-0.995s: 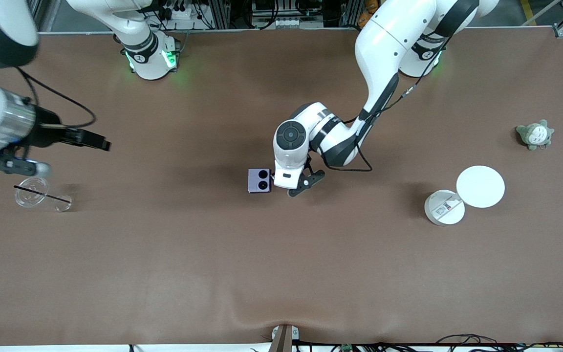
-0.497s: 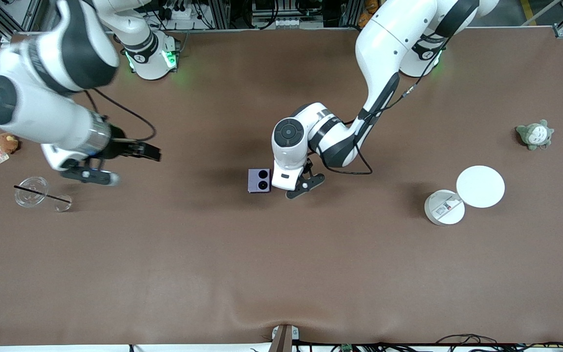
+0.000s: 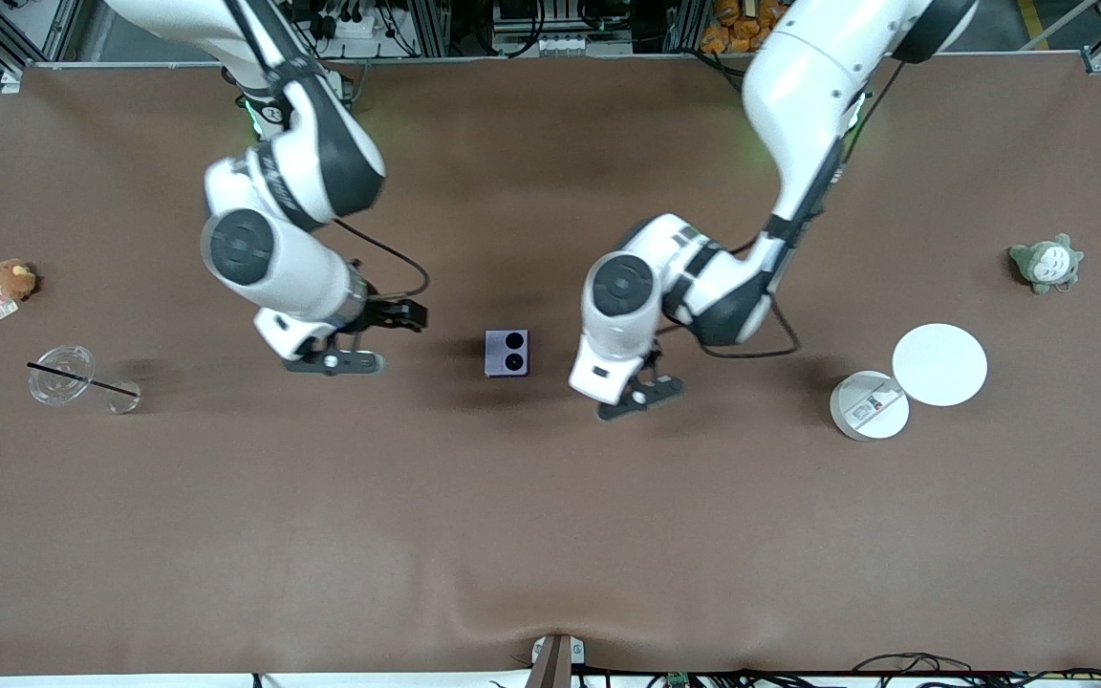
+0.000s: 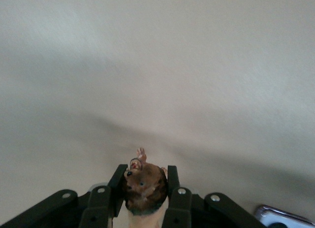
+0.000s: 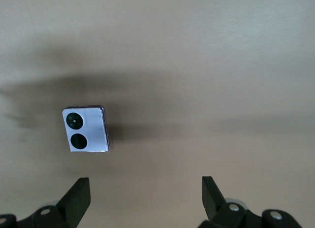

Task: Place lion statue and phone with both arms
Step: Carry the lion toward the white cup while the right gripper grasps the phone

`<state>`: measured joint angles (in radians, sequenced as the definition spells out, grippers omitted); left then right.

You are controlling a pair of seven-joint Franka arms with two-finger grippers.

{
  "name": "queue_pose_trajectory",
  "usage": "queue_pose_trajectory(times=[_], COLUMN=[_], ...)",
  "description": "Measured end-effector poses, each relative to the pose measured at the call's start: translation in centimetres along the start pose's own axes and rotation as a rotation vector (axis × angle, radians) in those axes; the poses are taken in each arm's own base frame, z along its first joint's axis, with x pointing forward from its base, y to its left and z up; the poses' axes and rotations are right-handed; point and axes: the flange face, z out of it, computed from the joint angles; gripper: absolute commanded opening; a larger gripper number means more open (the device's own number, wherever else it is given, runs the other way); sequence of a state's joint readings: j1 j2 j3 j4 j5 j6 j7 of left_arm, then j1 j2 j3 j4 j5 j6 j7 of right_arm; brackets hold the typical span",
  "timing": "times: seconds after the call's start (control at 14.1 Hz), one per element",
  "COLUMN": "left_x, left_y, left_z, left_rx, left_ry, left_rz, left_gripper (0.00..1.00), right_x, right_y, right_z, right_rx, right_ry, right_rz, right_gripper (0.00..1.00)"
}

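Square lavender phone (image 3: 507,353) flat on counter (image 3: 550,535), lenses up. Left gripper (image 4: 145,188) pinches lion statue (image 4: 143,184), head outward; right gripper (image 5: 145,196) spread.

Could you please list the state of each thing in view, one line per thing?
phone: folded, flat on the table, free of both grippers.
lion statue: clamped in the left gripper.
left gripper: shut on the lion statue, over the table beside the phone.
right gripper: open, empty, near the phone.
clear cup: lying on its side.
white round container: open, its lid beside it.
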<state>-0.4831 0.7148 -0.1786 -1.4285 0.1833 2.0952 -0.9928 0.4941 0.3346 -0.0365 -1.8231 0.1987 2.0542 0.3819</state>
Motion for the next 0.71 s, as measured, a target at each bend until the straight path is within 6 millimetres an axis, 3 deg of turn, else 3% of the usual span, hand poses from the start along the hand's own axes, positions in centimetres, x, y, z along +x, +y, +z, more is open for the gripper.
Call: queue_pose_trajectory(times=[0.36, 0.57, 0.71], left_x=[6.6, 10.0, 11.1], left_y=[-6.6, -10.4, -12.1], left_z=[0.1, 0.5, 1.0], left_rx=[0.027, 0.05, 0.055], left_ry=[-0.018, -0.01, -0.02], left_rz=[0.113, 0.159, 0.156], left_gripper=[0.0, 0.0, 0.0], right_x=[0.7, 0.9, 0.3], right_y=[-6.2, -9.5, -11.5], right_z=[9.3, 12.7, 14.3], right_rx=[-0.001, -0.009, -0.011], right_ry=[0.079, 0.08, 0.082], right_rz=[-0.082, -0.097, -0.105], right_gripper=[1.0, 1.0, 1.0])
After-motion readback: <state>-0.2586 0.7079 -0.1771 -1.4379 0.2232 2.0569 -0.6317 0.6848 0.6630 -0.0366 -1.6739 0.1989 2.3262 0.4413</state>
